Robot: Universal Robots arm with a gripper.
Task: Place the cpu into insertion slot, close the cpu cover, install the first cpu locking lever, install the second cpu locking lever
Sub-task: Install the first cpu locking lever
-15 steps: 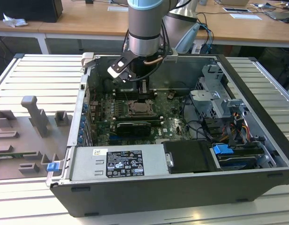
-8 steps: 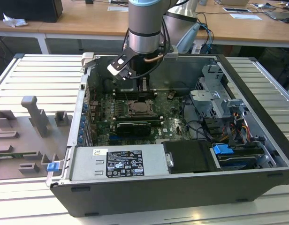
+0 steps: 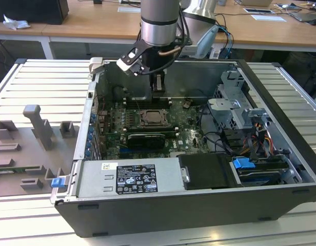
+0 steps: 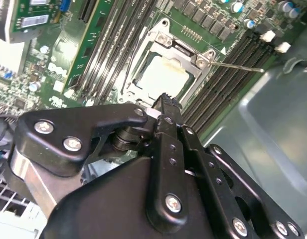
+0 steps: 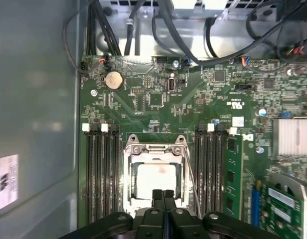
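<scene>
gripper (image 5: 163, 195) is hovering above the insertion slot (image 3: 154, 117), fingers pressed together and pinching nothing. cpu (image 5: 153, 177) is sitting inside the slot, its pale face showing through the window of the cpu cover (image 5: 129, 179), which is lying flat over the slot. a thin metal locking lever (image 4: 238, 66) is sticking out from one corner of the slot, crossing the memory slots (image 4: 218, 79) beside the slot. green motherboard (image 5: 158, 99) is surrounding the slot.

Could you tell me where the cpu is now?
In the first wrist view, the cpu lies in the insertion slot, between the memory slots, close to the gripper.
</scene>
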